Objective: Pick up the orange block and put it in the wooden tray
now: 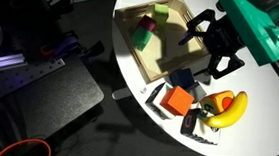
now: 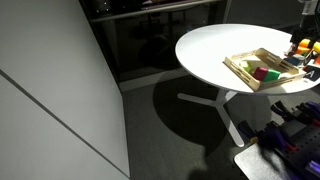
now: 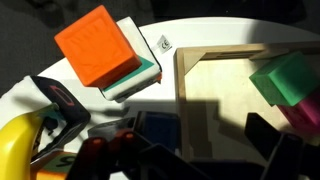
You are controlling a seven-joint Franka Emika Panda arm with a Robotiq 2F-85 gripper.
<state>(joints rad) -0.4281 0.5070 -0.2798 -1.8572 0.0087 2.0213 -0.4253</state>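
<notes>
The orange block (image 1: 181,99) is an orange-red cube that rests on a white and green box on the round white table, next to the banana. In the wrist view the orange block (image 3: 97,45) is at the upper left. The wooden tray (image 1: 172,52) lies beside it and holds a green, a magenta and a yellow-green block. The tray also shows in the wrist view (image 3: 215,75) and in an exterior view (image 2: 243,66). My gripper (image 1: 203,55) is open and empty. It hovers over the tray's edge nearest the orange block, apart from that block. Its fingers are at the bottom of the wrist view (image 3: 215,150).
A blue block (image 1: 182,79) stands between the tray and the orange block, just under my gripper. A banana (image 1: 227,107) and a small dark object (image 1: 190,122) lie near the table's edge. In the tray are a green block (image 3: 290,75) and a magenta block (image 3: 306,118).
</notes>
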